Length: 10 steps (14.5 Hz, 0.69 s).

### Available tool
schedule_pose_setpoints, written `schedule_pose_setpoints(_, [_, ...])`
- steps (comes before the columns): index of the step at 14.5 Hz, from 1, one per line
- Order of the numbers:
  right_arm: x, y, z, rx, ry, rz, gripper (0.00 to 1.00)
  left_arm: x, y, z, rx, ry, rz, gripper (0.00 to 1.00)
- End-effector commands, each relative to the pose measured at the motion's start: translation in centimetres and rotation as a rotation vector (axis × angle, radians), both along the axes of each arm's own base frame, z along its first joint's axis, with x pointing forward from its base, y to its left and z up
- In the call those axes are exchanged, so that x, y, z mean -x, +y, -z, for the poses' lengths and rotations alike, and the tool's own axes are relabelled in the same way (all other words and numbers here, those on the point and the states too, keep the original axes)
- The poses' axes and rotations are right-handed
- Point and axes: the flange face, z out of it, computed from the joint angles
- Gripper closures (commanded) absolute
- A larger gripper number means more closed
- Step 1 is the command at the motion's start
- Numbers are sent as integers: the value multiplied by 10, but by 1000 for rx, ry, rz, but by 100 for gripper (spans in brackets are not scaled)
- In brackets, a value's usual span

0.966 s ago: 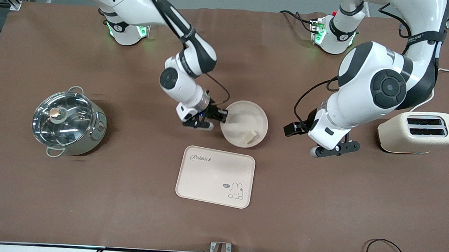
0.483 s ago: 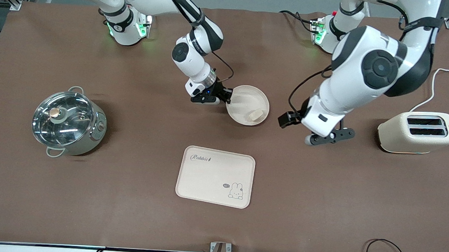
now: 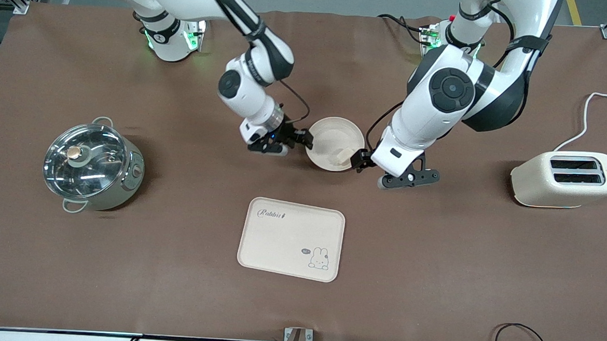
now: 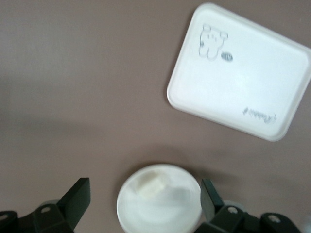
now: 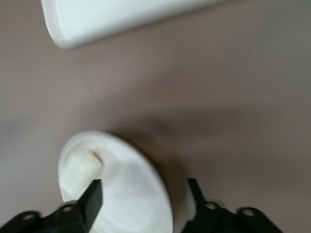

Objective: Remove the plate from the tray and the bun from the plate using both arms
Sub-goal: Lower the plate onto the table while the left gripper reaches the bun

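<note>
Our right gripper (image 3: 305, 139) had just spread its jaws off the plate (image 3: 331, 141), now on the desk farther from the camera than the tray (image 3: 279, 242); our left gripper (image 4: 146, 204), jaws wide, hung over the bun (image 3: 343, 155), next to lift

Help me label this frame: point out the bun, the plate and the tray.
bun (image 3: 341, 155), front view, middle of the lump.
plate (image 3: 332, 126), front view, raised rim nearest the robots' bases.
tray (image 3: 284, 239), front view, bare centre of its flat surface.
</note>
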Motion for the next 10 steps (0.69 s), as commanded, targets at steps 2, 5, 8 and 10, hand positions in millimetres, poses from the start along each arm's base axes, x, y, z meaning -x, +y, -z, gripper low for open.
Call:
schedule_pose_setpoints(2, [-102,-77,-68,122,-6,-74,0,52,8,41,24,-101,-58,0])
schedule_pose_setpoints(5, [-151,-146,-114,244,-10,-119,0,77,-28,79,23,-104,-85,0])
schedule_pose_setpoints(8, [-160,-224,-165,323,-31,-174,0,100,-60,128,-11,-77,-124,0])
schedule_pose_setpoints(10, [-157,-279,-202,347,-3,-171,0,116,-67,167,-81,-83,-37,0])
